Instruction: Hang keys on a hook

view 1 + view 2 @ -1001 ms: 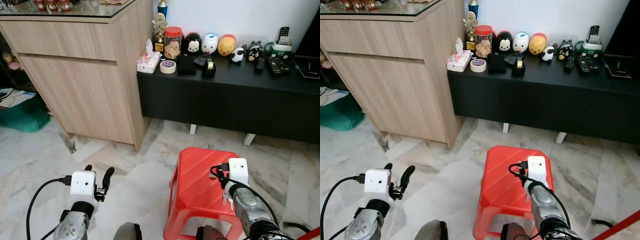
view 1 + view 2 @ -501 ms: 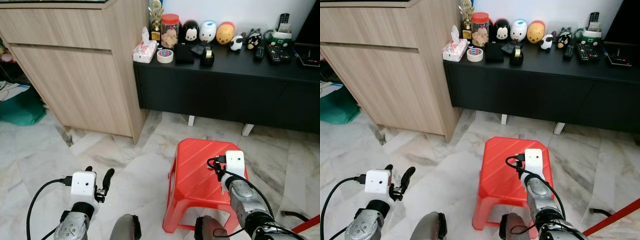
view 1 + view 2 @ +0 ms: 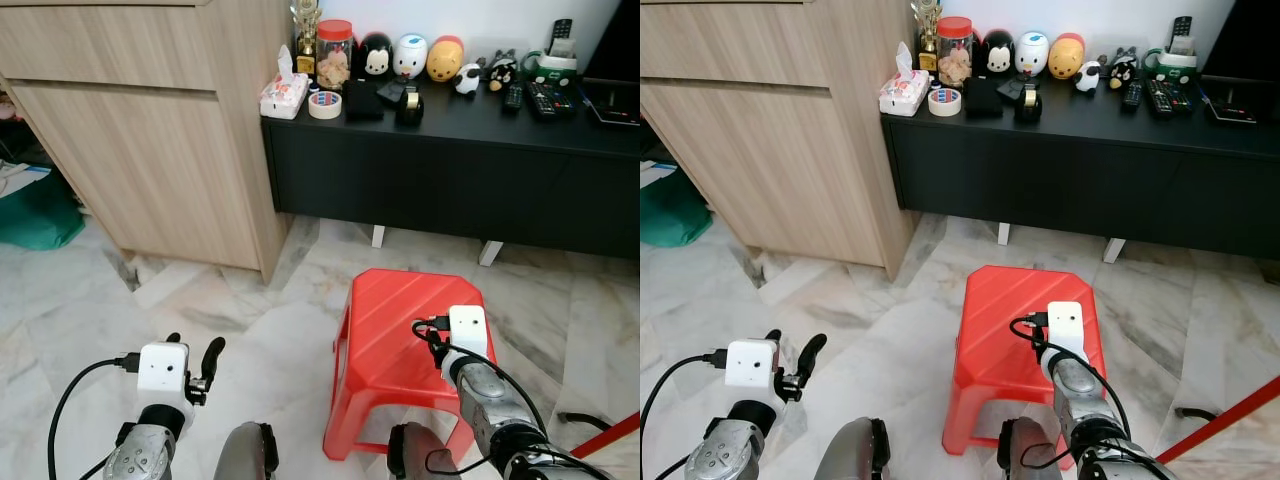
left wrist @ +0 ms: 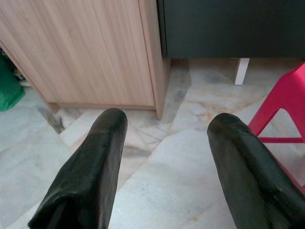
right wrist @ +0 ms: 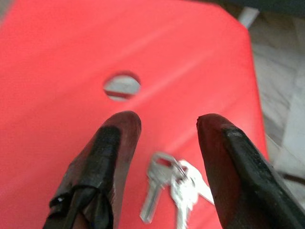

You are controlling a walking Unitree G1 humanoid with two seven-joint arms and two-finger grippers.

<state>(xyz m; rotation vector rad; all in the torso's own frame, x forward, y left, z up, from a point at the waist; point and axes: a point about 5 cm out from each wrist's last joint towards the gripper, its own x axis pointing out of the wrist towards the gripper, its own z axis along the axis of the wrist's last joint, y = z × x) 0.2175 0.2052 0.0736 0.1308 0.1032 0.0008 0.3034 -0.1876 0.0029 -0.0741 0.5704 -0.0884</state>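
Note:
A small bunch of silver keys (image 5: pixel 174 188) lies flat on the seat of a red plastic stool (image 3: pixel 385 325). My right gripper (image 5: pixel 167 124) hovers just over the seat, open, one finger on either side of the keys and not touching them. A round hole (image 5: pixel 122 86) in the seat lies just beyond the fingertips. In the head views the white right wrist camera (image 3: pixel 467 330) covers that spot. Low on my left side, my left gripper (image 3: pixel 193 347) is held open over the marble floor, with nothing between its fingers (image 4: pixel 102 143).
A tall wooden cabinet (image 3: pixel 150 130) stands ahead on the left. Beside it runs a low black console (image 3: pixel 450 170) carrying figurines, a tape roll (image 3: pixel 323 104) and remotes. A green bag (image 3: pixel 35 210) sits at far left. A red strap (image 3: pixel 610 440) crosses the bottom right.
The whole scene has slid as the camera moved, and the stool now sits a little higher in the picture. The keys, seen beside my right wrist a second ago, are now covered by it.

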